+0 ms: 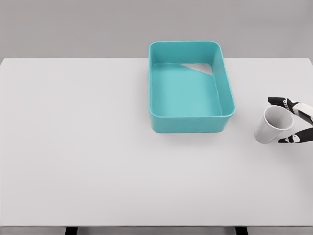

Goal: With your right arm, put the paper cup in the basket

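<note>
A white paper cup [272,126] is near the table's right edge, upright with its mouth facing up. My right hand [276,121] comes in from the right edge and is open around the cup. The dark fingers [279,102] lie over the cup's far side and the thumb [291,139] is held off its near right side. The teal basket [157,93] stands at the back centre of the table, to the left of the cup, with nothing in it. My left arm does not show.
The white table [98,147] fills the view; its front edge runs along the bottom and its right edge lies just beyond the hand. A patch of light falls on the basket's far right inner corner.
</note>
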Action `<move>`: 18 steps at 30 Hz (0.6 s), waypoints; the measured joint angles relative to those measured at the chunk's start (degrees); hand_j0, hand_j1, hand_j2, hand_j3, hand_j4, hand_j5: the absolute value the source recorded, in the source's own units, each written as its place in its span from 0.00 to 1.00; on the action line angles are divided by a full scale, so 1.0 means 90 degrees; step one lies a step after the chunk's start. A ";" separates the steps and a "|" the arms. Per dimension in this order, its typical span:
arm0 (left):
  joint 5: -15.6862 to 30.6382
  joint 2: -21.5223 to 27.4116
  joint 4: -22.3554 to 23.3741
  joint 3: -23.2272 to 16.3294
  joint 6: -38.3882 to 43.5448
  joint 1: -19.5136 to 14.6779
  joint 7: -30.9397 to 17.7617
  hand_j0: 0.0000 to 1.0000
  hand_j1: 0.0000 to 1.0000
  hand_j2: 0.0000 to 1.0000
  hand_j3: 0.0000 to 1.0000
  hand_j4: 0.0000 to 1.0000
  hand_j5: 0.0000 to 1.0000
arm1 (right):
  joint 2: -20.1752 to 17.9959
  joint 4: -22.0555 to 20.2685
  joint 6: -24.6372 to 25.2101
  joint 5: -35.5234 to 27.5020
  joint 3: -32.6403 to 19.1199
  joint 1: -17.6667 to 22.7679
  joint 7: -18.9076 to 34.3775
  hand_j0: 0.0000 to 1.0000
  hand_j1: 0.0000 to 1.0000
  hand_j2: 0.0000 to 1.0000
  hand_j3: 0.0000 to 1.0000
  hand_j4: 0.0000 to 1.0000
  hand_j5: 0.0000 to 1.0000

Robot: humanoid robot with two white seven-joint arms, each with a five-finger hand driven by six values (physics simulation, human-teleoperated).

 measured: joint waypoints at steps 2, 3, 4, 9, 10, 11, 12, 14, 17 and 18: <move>0.0000 0.0000 0.0000 0.0000 0.0000 0.0000 0.0000 1.00 1.00 1.00 1.00 1.00 1.00 | 0.0000 -0.0016 0.0001 -0.0003 0.0000 -0.0010 0.0000 1.00 1.00 1.00 1.00 1.00 1.00; 0.0000 0.0000 0.0000 0.0000 0.0000 0.0000 0.0000 1.00 1.00 1.00 1.00 1.00 1.00 | 0.0000 -0.0023 0.0008 -0.0004 0.0000 -0.0010 0.0000 1.00 1.00 1.00 1.00 1.00 1.00; 0.0000 0.0000 0.0000 0.0000 0.0000 0.0000 0.0000 1.00 1.00 1.00 1.00 1.00 1.00 | 0.0000 -0.0027 0.0022 -0.0005 0.0000 -0.0010 0.0000 1.00 1.00 1.00 1.00 1.00 1.00; 0.0000 0.0000 0.0000 0.0000 0.0000 0.0000 0.0000 1.00 1.00 1.00 1.00 1.00 1.00 | 0.0000 -0.0030 0.0066 -0.0008 0.0000 -0.0059 0.0000 1.00 1.00 1.00 1.00 1.00 1.00; 0.0000 0.0000 0.0000 0.0000 0.0000 0.0000 0.0000 1.00 1.00 1.00 1.00 1.00 1.00 | 0.0000 -0.0027 0.0080 -0.0008 0.0000 -0.0068 0.0000 1.00 1.00 1.00 1.00 1.00 1.00; -0.0001 0.0000 0.0000 0.0000 0.0000 0.0000 0.0000 1.00 1.00 1.00 1.00 1.00 1.00 | 0.0000 -0.0025 0.0094 -0.0008 0.0000 -0.0098 0.0000 1.00 1.00 1.00 1.00 1.00 1.00; 0.0000 0.0000 0.0000 0.0000 0.0000 0.0000 0.0000 1.00 1.00 1.00 1.00 1.00 1.00 | 0.0001 -0.0021 0.0103 -0.0008 0.0000 -0.0098 0.0000 1.00 1.00 1.00 1.00 1.00 1.00; 0.0000 0.0000 0.0000 0.0000 0.0000 0.0000 0.0000 1.00 1.00 1.00 1.00 1.00 1.00 | 0.0005 -0.0007 0.0117 -0.0007 0.0000 -0.0107 0.0000 1.00 1.00 1.00 1.00 1.00 1.00; -0.0001 0.0000 0.0000 0.0000 0.0000 0.0000 0.0000 1.00 1.00 1.00 1.00 1.00 1.00 | 0.0014 0.0016 0.0130 -0.0007 0.0000 -0.0117 0.0000 1.00 1.00 1.00 1.00 1.00 1.00; 0.0000 0.0000 0.0000 0.0000 0.0000 0.0000 0.0000 1.00 1.00 1.00 1.00 1.00 1.00 | 0.0031 0.0025 0.0132 -0.0004 0.0000 -0.0156 0.0000 1.00 1.00 1.00 1.00 1.00 1.00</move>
